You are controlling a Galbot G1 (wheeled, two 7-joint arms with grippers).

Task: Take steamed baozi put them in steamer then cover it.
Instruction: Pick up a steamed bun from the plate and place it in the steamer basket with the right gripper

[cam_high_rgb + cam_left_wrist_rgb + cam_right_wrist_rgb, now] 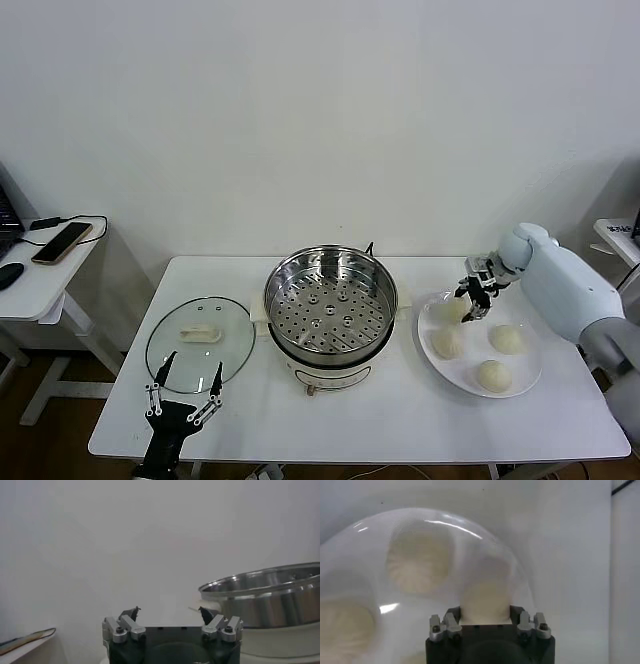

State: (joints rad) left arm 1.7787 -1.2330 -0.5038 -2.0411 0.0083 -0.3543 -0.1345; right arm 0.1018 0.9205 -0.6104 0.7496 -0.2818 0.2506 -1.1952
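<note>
White surface with the cooking gear spread across it

So the main white surface [400, 420] carries three things sitting right on it: a round clear glass lid [200, 340] with a cream handle lying flat on the left side, the steamer [331, 305] in the middle (shiny perforated steel basket on a cream pot base), and a flat white plate [480, 345] off to the right, just beside the steamer. The lid's edge comes up close beside the pot base too. Off to the far left there's a separate little white side table [40, 275] with a phone [62, 242] and a cable on top.
</note>
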